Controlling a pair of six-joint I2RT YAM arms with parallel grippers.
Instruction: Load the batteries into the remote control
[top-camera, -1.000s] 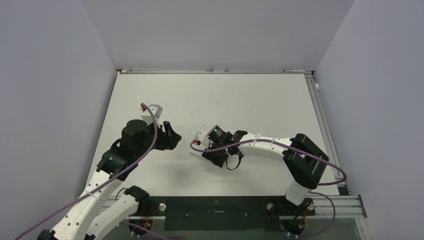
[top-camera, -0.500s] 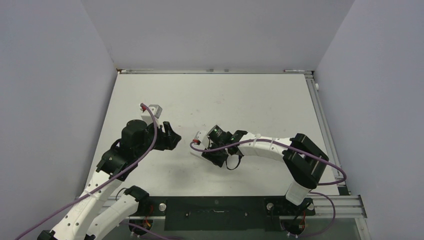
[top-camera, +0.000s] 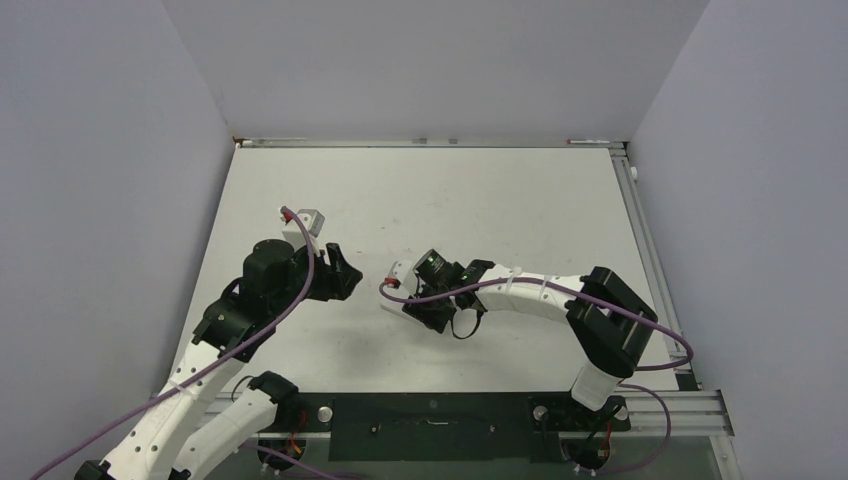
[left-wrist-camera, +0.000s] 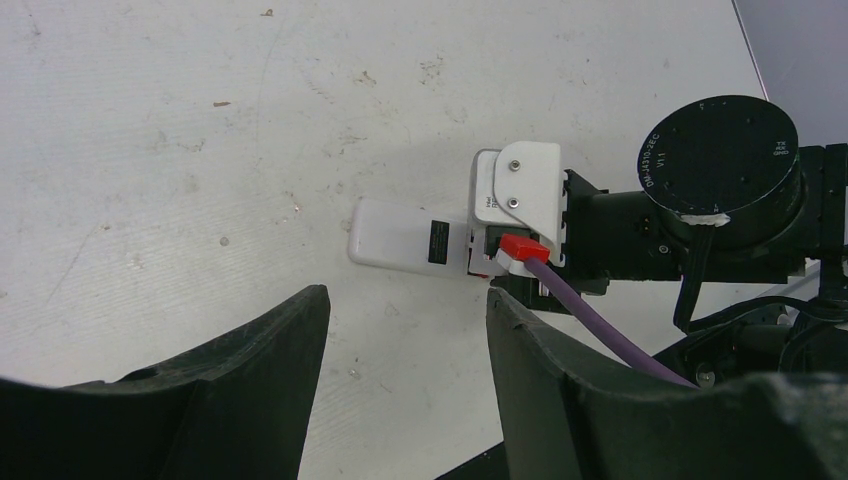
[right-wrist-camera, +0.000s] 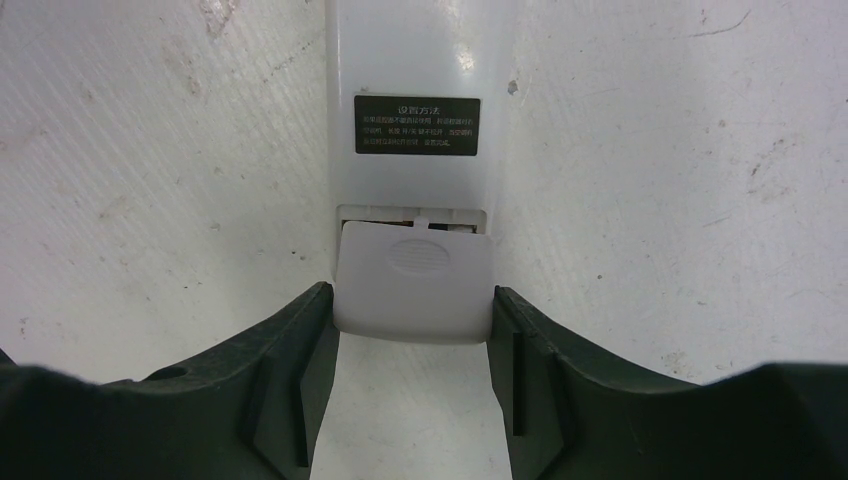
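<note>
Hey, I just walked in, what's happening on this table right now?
The white remote control lies back-up on the table. The right hand has its fingers closed on the sides of the battery cover, which sits partly slid off, so a dark slit of the compartment shows. The left hand hovers open nearby, holding nothing. No batteries are in view.

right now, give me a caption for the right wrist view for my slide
Right tool gripping the battery cover, slid partly off the back of the white remote on the table.
</note>
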